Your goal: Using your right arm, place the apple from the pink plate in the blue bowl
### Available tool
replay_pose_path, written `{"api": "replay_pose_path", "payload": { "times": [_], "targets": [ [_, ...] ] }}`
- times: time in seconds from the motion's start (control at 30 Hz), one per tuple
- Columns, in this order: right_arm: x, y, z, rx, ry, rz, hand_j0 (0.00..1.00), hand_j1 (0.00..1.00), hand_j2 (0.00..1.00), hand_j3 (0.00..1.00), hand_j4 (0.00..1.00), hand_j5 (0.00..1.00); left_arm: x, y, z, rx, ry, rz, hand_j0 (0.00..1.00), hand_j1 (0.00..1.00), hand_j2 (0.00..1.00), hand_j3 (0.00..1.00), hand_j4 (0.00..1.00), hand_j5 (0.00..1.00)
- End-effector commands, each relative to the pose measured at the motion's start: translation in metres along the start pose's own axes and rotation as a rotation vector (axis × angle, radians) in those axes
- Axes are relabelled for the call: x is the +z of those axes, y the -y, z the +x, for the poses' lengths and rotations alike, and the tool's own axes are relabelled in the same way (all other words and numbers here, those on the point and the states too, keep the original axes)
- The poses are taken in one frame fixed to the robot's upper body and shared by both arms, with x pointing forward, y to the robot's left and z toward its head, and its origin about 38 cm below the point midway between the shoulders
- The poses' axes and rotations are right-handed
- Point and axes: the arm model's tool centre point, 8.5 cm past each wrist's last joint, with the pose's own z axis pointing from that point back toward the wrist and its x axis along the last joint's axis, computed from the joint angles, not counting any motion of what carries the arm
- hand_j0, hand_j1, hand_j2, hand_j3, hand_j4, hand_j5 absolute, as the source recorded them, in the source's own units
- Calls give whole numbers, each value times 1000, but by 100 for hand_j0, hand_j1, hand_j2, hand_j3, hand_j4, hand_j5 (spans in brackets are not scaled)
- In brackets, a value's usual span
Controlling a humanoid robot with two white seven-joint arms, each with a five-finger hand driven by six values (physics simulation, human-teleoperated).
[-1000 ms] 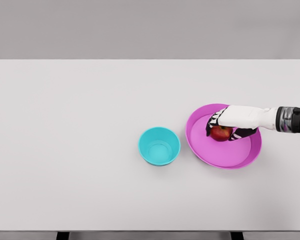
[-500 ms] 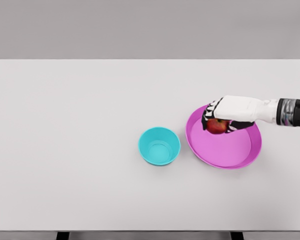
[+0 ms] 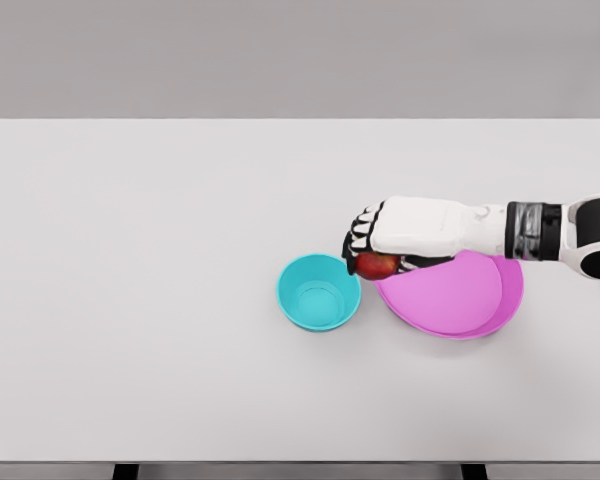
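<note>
The right hand [image 3: 380, 240] comes in from the right side, palm down, its fingers curled over the apple [image 3: 377, 265] and gripping it from above. Only the lower, red part of the apple shows beneath the dark finger pads; the rest is hidden by the white back of the hand.

The apple is off the floor of the plate [image 3: 480, 300]. In the head view it sits at the plate's left rim, in the gap between plate and bowl [image 3: 319, 291]. How high it is carried above the surface cannot be read from this single view.

The relation that matters now: the bowl lies to the left of the held apple and a little nearer the robot, lower in the picture. The apple is just beside the bowl's right rim, perhaps overlapping it in the picture, but not yet over the bowl's open middle. The bowl stands upright and holds nothing.

As I judge it, the carry is most of the way done. What remains is a short shift leftward and slightly toward the robot until the apple is centred over the opening, then letting go. A release too soon would likely drop the apple on the rim or on the surface between the two dishes.

The left arm is not visible
</note>
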Motion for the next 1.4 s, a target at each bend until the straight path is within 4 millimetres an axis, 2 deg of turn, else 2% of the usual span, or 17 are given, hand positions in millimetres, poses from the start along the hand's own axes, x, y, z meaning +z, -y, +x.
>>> {"api": "replay_pose_path", "payload": {
  "times": [0.0,0.13,0.23,0.33,0.53,0.57,0.6,0.8,0.87,0.93,1.03,1.13,1.23,1.3,1.37],
  "targets": [
    [-12,4,8,-2,36,-25,53,53,53,53,53,53,0,0,0,0,0,0,100,100,100,100,100,100],
    [-34,0,20,-12,94,-26,53,53,53,53,53,53,0,0,0,0,0,0,100,100,100,100,100,100],
    [-43,-2,25,-12,113,-24,53,53,53,53,53,53,0,0,0,0,0,0,100,100,100,100,100,100],
    [-51,-1,27,-5,121,-27,53,53,53,53,53,53,0,0,0,0,0,0,100,100,100,100,100,100],
    [-53,-3,27,-4,125,-19,55,55,55,55,55,55,0,0,0,0,0,0,100,100,100,100,100,100],
    [-53,-3,26,-2,119,-18,68,68,68,68,68,68,0,0,0,0,0,0,100,100,100,100,100,100],
    [-52,-2,27,1,122,-18,100,100,100,100,100,100,0,0,0,0,0,0,100,100,100,100,100,100],
    [-51,-1,29,10,124,-19,100,100,100,100,100,100,0,0,0,0,0,0,100,100,100,100,100,100],
    [-45,9,31,37,120,-38,100,100,100,100,100,100,0,0,0,0,0,0,100,100,100,100,100,100],
    [-27,25,27,76,84,-70,100,100,100,100,100,100,0,0,0,0,0,0,100,100,100,100,100,100],
    [13,43,9,109,-21,-105,100,100,100,100,100,100,0,0,0,0,0,0,100,100,100,100,100,100],
    [53,52,-9,124,-126,-109,100,100,100,100,100,100,0,0,0,0,0,0,100,100,100,100,100,100],
    [76,38,-27,73,-207,-95,100,100,100,100,100,100,0,0,0,0,0,0,100,100,100,100,100,100],
    [90,22,-49,9,-273,-77,100,100,100,100,100,100,0,0,0,0,0,0,100,100,100,100,100,100],
    [102,10,-69,-67,-339,-132,100,100,100,100,100,100,0,0,0,0,0,0,100,100,100,100,100,100]
  ]
}}
